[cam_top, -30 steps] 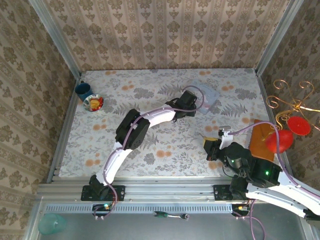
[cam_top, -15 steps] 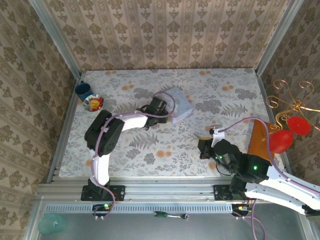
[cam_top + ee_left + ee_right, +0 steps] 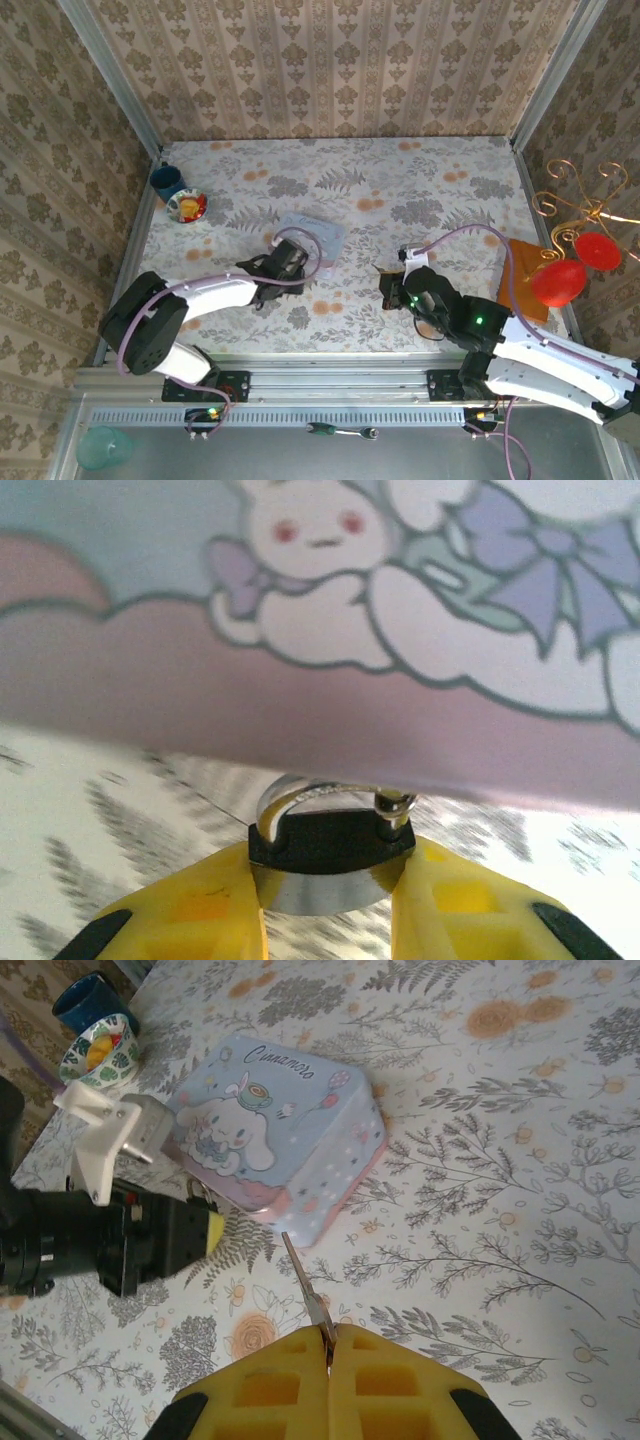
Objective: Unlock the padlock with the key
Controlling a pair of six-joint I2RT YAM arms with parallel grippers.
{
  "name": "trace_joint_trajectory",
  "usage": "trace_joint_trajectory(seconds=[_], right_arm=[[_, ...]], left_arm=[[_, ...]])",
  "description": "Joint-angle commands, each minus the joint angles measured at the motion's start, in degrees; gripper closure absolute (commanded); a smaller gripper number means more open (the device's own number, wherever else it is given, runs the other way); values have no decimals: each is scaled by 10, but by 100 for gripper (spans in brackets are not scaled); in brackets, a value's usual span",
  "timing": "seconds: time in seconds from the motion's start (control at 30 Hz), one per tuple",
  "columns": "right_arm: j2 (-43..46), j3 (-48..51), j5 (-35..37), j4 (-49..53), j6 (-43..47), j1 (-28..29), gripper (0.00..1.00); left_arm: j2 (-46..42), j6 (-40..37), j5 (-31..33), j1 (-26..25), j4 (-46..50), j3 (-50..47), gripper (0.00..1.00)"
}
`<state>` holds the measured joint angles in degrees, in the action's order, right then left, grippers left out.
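Padlock point(image 3: 330, 845) is clamped in the part-closed left pincer point(image 3: 330, 905), drawn back beside the cartoon box point(image 3: 290, 1130) on the bench point(image 3: 450, 200), while the key point(image 3: 305, 1285), pinched in the fully closed right pincer point(image 3: 328, 1360), is brought nearer for insertion.

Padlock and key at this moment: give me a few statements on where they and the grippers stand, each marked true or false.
1. The left gripper is clamped on the padlock. True.
2. The right gripper is open and empty. False: it is shut on the key, whose blade sticks out ahead.
3. The key is already in the padlock. False: the two are apart, with bare table between them.
4. The box with the cartoon rabbit lies on the table close by the padlock. True.
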<state>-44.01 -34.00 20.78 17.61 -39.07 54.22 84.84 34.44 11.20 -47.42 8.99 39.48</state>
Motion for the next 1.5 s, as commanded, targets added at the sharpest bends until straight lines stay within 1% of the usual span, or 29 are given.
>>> trace_joint_trajectory(seconds=[0.0, 0.13, 0.2, 0.3, 0.4, 0.5, 0.57, 0.63, 0.7, 0.73, 0.83, 0.87, 0.9, 0.97, 1.03, 1.2, 1.37, 1.47], right_arm=[[-3, -2, -17, -25, -6, -3, 100], [1, -2, -17, -16, -9, -4, 100], [7, 4, -17, -14, -19, -4, 100], [25, 22, -24, -22, -38, -4, 100], [50, 36, -37, -33, -52, -4, 100], [70, 46, -37, -26, -58, -4, 100], [79, 49, -33, -16, -59, -5, 100], [82, 53, -36, -18, -57, -7, 100], [79, 56, -45, -34, -50, -9, 100], [76, 57, -50, -44, -47, -10, 100], [62, 49, -60, -64, -42, -11, 100], [58, 47, -64, -69, -41, -11, 100], [55, 47, -67, -71, -42, -11, 100], [50, 51, -69, -78, -49, -11, 100], [50, 60, -69, -81, -58, -11, 100], [60, 77, -69, -98, -71, -11, 100], [50, 76, -76, -108, -69, -11, 100], [46, 80, -85, -119, -71, -11, 100]], left_arm=[[22, 52, 18, -35, 26, 38, 81], [81, 73, 8, -69, 13, 93, 81], [99, 78, 7, -82, 13, 115, 80], [104, 65, 20, -95, 29, 129, 70], [82, 48, 26, -95, 18, 104, 57], [34, 3, -28, -97, -35, 57, 50], [-17, -17, -43, -99, -63, 19, 44], [-68, -30, -47, -95, -96, -23, 39], [-107, -38, -69, -82, -138, -61, 37], [-121, -36, -98, -65, -162, -77, 37], [-145, -3, -213, -3, -248, -114, 38], [-149, 3, -238, 8, -272, -121, 39], [-151, 3, -247, 12, -279, -121, 39], [-149, 2, -245, 11, -271, -119, 39], [-142, 18, -233, 11, -270, -130, 39], [-117, 67, -218, 9, -338, -169, 40], [-62, 81, -175, -9, -387, -174, 41], [-8, 78, -149, -17, -451, -179, 42]])
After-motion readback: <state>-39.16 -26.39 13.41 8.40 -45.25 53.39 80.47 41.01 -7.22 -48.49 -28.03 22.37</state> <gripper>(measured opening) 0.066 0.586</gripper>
